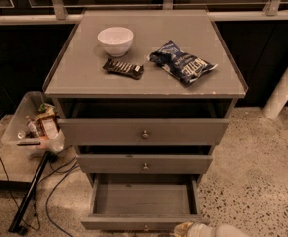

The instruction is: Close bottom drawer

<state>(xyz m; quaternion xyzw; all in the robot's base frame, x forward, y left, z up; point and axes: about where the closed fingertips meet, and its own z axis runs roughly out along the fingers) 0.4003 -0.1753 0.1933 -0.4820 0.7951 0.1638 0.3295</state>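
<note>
The bottom drawer (142, 201) of the grey wooden cabinet (144, 90) is pulled well out and its box is empty. Its plain front (134, 223) runs along the lower edge of the camera view, with the small knob (145, 227) just showing. The middle drawer (144, 164) and top drawer (144, 132) stand slightly out. My gripper (186, 228) is at the bottom edge, against the right end of the bottom drawer's front. My white arm (223, 231) leads off to the right.
On the cabinet top lie a white bowl (115, 40), a dark snack bar (124, 68) and a blue chip bag (182, 62). A clear bin (34, 125) of snacks, a black pole (30, 194) and cables are on the left. A white post (284, 90) stands right.
</note>
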